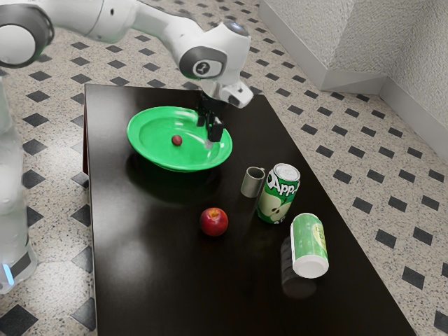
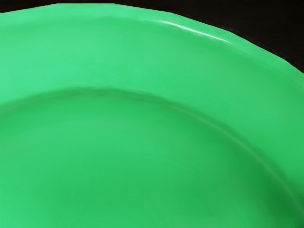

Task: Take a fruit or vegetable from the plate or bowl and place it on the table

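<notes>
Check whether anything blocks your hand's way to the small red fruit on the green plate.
Nothing visible stands between my hand and the small red fruit; only bare surface of the green plate lies there.

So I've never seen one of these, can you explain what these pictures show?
This is a simulated robot arm at a dark table. One picture is taken from the arm's side; the other, from its hand, looks at the green plate. The black tool is over that plate, with nothing visibly held. A small reddish fruit lies on the plate. Elsewhere on the table are a larger red fruit, a grey mug and two green cans.
</notes>
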Available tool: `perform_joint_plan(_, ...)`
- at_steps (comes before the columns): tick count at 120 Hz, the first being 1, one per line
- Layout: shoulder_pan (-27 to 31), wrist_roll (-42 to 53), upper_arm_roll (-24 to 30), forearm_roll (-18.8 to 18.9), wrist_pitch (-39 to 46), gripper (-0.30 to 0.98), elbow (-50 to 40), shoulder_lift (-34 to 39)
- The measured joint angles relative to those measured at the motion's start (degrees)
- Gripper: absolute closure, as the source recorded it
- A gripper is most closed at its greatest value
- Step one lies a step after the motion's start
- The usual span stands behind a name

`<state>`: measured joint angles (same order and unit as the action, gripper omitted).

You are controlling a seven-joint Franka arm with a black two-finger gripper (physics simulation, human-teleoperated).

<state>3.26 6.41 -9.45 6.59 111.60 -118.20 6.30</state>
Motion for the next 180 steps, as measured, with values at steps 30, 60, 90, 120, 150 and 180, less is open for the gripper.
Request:
perform_joint_plan(30, -1.0, -1.0, -1.2, -0.1, 2.2, 0.00, -2.2, 0.9)
perform_joint_plan(60, -1.0, -2.2, -3.1, 0.4, 3.0, 0.00, -7.9, 5.8)
perform_joint_plan(90, -0.8, -3.3, -5.3, 1.8, 4.5, 0.00, -10.4, 6.2)
perform_joint_plan(120, -1.0, -4.2, -6.2, 2.1, 5.0, 0.00, -11.8, 6.3)
perform_joint_plan(150, -1.0, -5.1, -6.9, 2.2, 5.6, 0.00, -12.6, 5.6)
perform_joint_plan(180, -1.4, -6.4, -6.9, 2.2, 6.5, 0.23, -12.7, 4.5)
